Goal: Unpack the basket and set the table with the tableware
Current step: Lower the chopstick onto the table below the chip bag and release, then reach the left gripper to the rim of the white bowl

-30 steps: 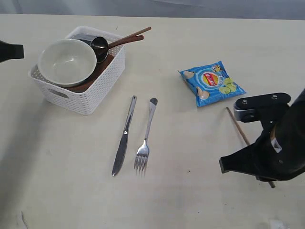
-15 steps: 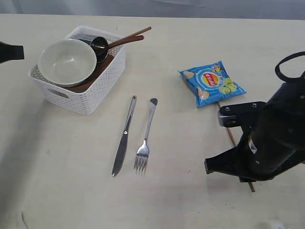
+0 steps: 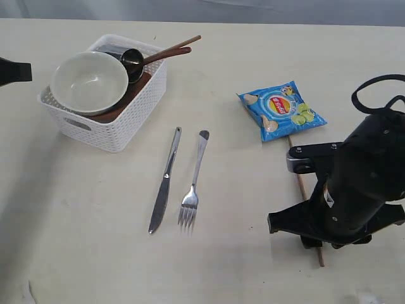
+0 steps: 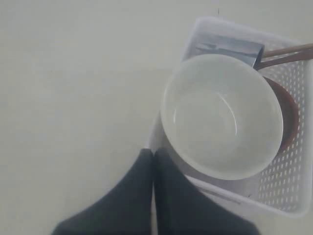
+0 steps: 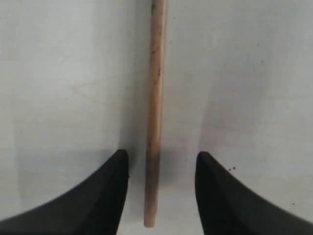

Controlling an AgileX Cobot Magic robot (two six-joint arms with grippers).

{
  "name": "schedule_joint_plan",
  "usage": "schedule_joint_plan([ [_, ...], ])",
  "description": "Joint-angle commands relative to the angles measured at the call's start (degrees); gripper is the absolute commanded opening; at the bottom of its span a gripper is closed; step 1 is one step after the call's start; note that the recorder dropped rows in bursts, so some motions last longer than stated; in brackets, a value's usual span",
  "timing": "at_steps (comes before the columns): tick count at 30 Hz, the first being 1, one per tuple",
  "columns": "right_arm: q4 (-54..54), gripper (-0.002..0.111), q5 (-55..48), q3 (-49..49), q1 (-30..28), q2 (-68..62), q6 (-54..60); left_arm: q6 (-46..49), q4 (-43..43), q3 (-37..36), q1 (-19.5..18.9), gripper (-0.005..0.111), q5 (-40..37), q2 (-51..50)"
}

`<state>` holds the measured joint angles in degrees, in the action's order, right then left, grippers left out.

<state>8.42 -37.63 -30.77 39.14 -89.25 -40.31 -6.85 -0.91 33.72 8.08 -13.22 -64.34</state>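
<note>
Wooden chopstick [image 5: 155, 98] lies btwn parted R fingers [image 5: 95, 198].

Basket [image 3: 120, 136] top-left w/ bowl [image 3: 88, 82], cup [image 3: 132, 62], spoon [image 3: 168, 54] inside. Knife [image 3: 164, 180] & fork [image 3: 192, 183] side by side mid-table [image 3: 240, 266]. Chip bag [image 3: 281, 109] right; R arm [image 3: 357, 187] over chopstick [image 3: 301, 185] just below it.

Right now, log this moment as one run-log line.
right jaws: open, straddling chopstick on table | left jaws: shut, near basket | bowl: in basket
</note>
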Motion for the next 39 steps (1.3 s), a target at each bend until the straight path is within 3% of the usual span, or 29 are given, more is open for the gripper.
schedule_joint_plan([
  [1,-0.07,0.042,-0.9,0.2,-0.39,-0.26,-0.57,-0.47,0.28,-0.27,-0.15,0.0,-0.37,0.28],
  [9,-1.1,0.039,-18.46,-5.92,-0.28,6.27,6.08,-0.47,0.28,-0.27,-0.15,0.0,-0.37,0.28],
  [13,-1.79,0.039,-20.93,-11.44,-0.28,12.99,11.6,-0.47,0.18,-0.27,-0.15,0.0,0.09,0.28],
  [17,4.36,0.039,-12.69,-18.39,-0.28,19.55,14.99,-0.47,0.18,-0.27,-0.15,0.0,2.16,0.28],
  [19,11.55,0.04,-0.37,-21.78,-0.95,21.74,12.58,-0.36,0.18,-0.27,-0.15,0.0,3.71,0.28],
  [21,11.71,0.043,9.84,-23.86,-2.93,21.32,13.26,0.18,0.18,-0.27,-0.15,0.0,5.49,0.28],
  [27,14.06,0.049,18.67,-23.98,-7.56,18.21,16.76,2.54,0.07,2.56,-0.15,0.0,4.53,-0.36],
  [28,14.09,0.049,20.6,-23.98,-9.9,17.53,17.29,2.55,0.07,6.74,-0.15,0.003,-1.16,-2.06],
  [30,14.09,0.049,23.96,-23.98,-13.44,16.7,19.18,3.57,0.07,13.39,-0.15,0.021,-8.27,-5.97],
  [31,14.09,0.049,25.22,-23.98,-15.39,16.32,20.86,4.21,0.07,17.23,-0.15,0.037,-11.24,-9.23],
  [33,14.09,0.049,25.62,-23.98,-17.12,15.67,21.72,4.91,1.36,24.23,-0.15,0.053,-16.3,-15.16],
  [35,14.19,0.049,28.4,-23.98,-17.89,15.31,23.75,8.45,4.58,29.91,-0.15,0.054,-21.22,-21.72],
  [39,14.19,0.049,28.34,-23.98,-17.89,15.31,23.75,12.75,7.81,34.79,-0.15,0.054,-23.9,-29.52],
])
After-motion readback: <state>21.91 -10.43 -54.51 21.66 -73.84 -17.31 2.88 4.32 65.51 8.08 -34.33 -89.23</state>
